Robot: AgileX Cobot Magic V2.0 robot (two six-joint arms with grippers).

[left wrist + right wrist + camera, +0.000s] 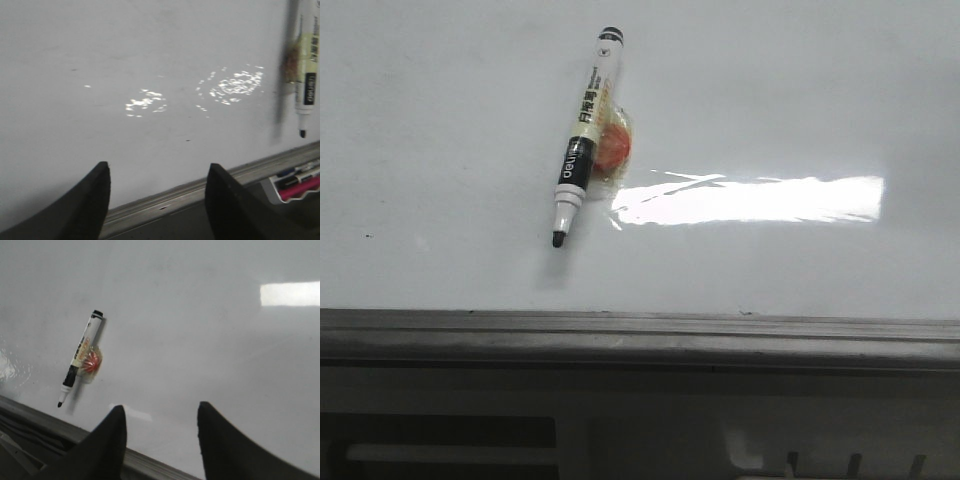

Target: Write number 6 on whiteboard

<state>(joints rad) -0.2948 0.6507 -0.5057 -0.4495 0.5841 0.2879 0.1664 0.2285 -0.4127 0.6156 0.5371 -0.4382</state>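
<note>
Glossy white whiteboard [800, 110], grey edge

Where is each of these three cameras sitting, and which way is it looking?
Front view: faces forward at the whiteboard, where a marker pen hangs uncapped; none of the robot shows.
Left wrist view: rides the left arm, facing the board's lower part; the left gripper shows with jaws apart, and a tray of markers sits below the edge.
Right wrist view: rides the right arm, facing the board; the right gripper shows with jaws apart.
All three share the pen and the board's grey edge strip.
</note>
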